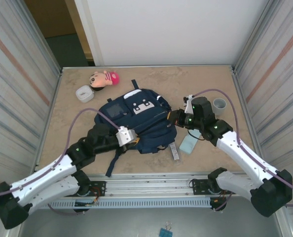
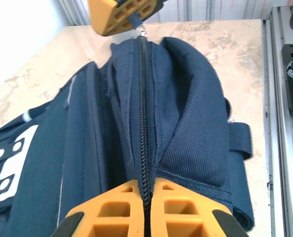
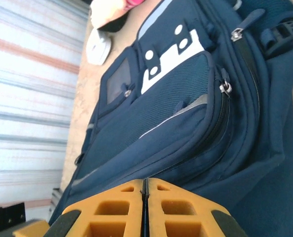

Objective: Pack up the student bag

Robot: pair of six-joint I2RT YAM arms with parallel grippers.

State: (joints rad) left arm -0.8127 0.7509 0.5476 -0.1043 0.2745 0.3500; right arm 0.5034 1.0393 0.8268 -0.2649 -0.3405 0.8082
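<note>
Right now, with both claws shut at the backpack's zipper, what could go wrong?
The left claw pinches the closed zipper seam of the backpack; it may slip off that thin fold. The right claw holds the zipper tab; pulling may drag the backpack into the light-blue packet beside it.

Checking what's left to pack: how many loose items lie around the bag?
5: doll and white box, far left; cup, far right; pale blue packet and grey bar, near right of the bag. More may be hidden.
</note>
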